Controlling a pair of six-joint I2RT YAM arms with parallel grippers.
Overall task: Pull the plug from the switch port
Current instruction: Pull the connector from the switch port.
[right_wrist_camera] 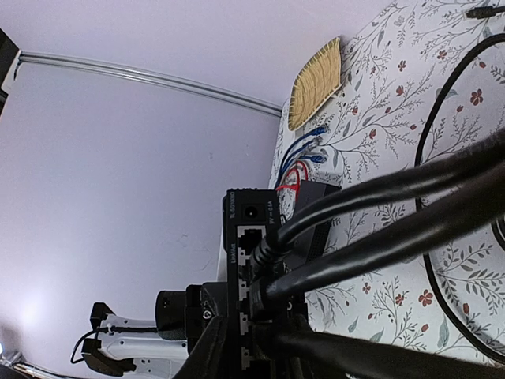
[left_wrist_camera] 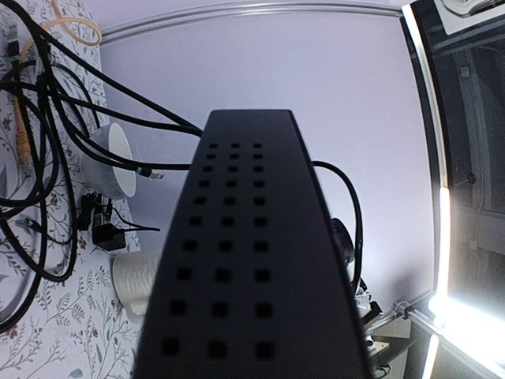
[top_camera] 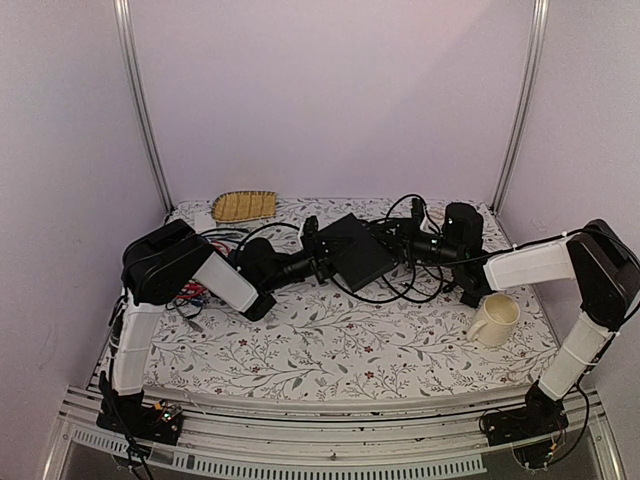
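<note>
Switch (top_camera: 355, 252), a flat matte-black rectangular box, is found at the middle of the table towards its far side, raised off the floral-printed cloth (top_camera: 330, 345) and tilted. One narrow edge, seen from the left wrist, is pierced by three straight rows of small square vent holes (left_wrist_camera: 225, 245). On another narrow long edge a row of ports (right_wrist_camera: 251, 237) is set, with a round socket above them.

Three thick, smooth black cables (right_wrist_camera: 394, 197) are run into that row. The upper plug (right_wrist_camera: 264, 251) is seated in its port, and a second one is seated just below it. Further thin black leads lie looped on the cloth around the box.

The left gripper (top_camera: 318, 258) is clamped on the left end of the switch, though its fingers are hidden in the left wrist view. The right gripper (top_camera: 402, 240) is placed at the right end, among the cables. It cannot be told whether it is closed on anything.

A glazed cream mug (top_camera: 494, 320) stands well apart at the right. A woven straw tray (top_camera: 244, 205) lies at the far left edge.
</note>
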